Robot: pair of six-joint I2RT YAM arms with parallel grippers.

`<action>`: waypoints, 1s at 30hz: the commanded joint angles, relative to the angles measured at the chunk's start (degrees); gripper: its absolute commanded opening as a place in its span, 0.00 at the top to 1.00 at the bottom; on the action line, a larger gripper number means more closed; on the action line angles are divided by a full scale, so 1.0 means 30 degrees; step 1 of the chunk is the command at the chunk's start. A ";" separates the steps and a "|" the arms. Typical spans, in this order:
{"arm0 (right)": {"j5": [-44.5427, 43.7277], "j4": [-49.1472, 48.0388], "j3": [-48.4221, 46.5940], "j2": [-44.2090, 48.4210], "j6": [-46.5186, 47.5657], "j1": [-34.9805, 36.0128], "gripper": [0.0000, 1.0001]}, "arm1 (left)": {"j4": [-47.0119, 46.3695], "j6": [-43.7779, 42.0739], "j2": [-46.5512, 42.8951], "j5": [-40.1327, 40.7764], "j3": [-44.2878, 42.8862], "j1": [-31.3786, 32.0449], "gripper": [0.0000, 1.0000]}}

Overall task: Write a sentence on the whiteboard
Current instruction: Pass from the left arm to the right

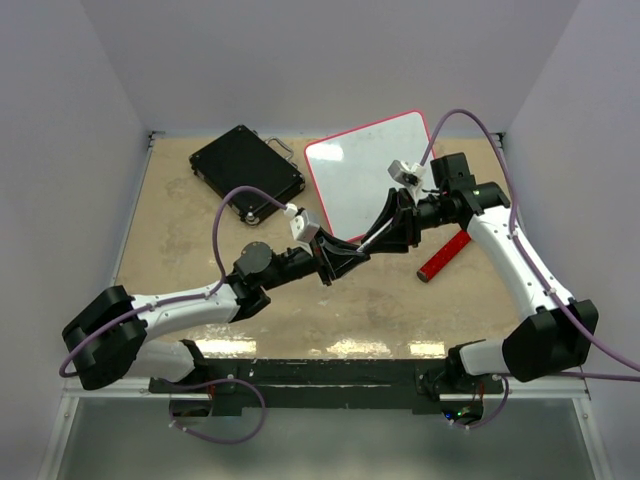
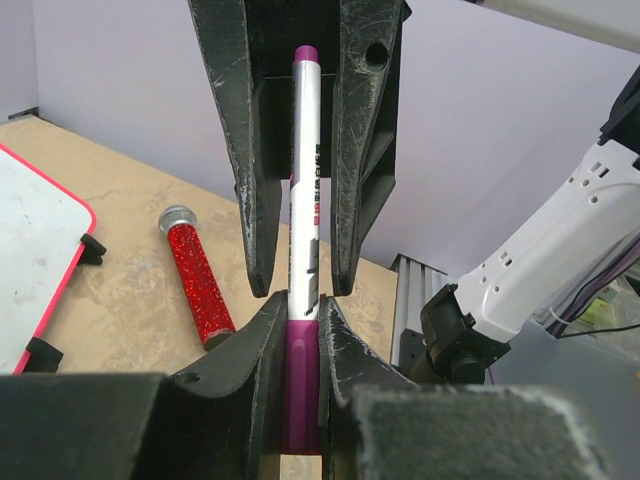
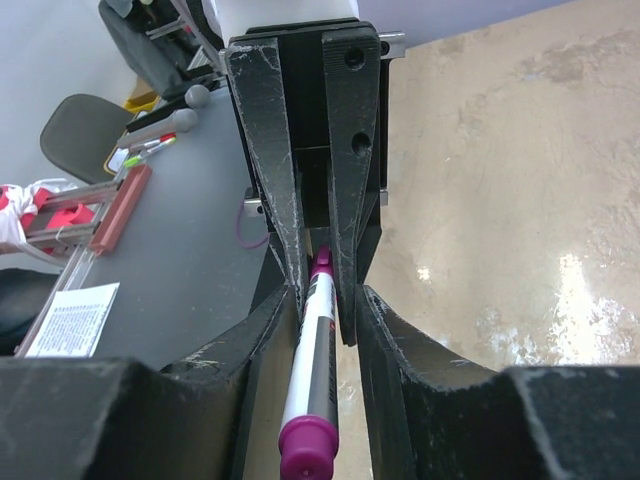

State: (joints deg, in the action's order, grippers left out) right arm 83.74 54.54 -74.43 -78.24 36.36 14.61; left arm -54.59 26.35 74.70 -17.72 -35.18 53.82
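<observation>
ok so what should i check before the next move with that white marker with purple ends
1. Left gripper shut on the wide purple end of the marker: ok.
2. Right gripper clamped on the white barrel: not ok, jaws straddle it with slim gaps.
3. Glossy white whiteboard with red rim free of writing: ok.
4. Red glittery cylinder lying apart from the board: ok.
5. Purple end loose enough to pull off: cannot tell.

Whiteboard [image 1: 357, 176] right of case [image 1: 245, 170]
</observation>
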 commanded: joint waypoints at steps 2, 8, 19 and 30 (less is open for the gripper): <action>0.2612 -0.0749 0.0143 0.0620 -0.0781 -0.0037 0.66 | -0.0994 -0.0667 0.0238 0.0163 -0.0784 0.0106 1.00; 0.2583 -0.0984 0.0202 0.0679 -0.1075 -0.0037 0.64 | -0.0906 -0.0668 0.0385 0.0045 -0.0842 0.0106 1.00; 0.2612 -0.2067 0.0641 0.1030 -0.2158 -0.0007 0.77 | -0.0496 -0.0989 0.0355 -0.0101 -0.1164 0.0106 1.00; 0.2612 -0.3586 0.1080 0.1704 -0.3648 0.0022 1.00 | -0.0902 -0.1223 0.0210 -0.0946 -0.1018 0.0077 1.00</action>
State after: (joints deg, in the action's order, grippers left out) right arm 83.50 47.24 -71.70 -75.81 29.89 14.55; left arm -53.74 25.43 75.85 -18.13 -36.38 53.82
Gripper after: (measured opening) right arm 0.140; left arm 0.182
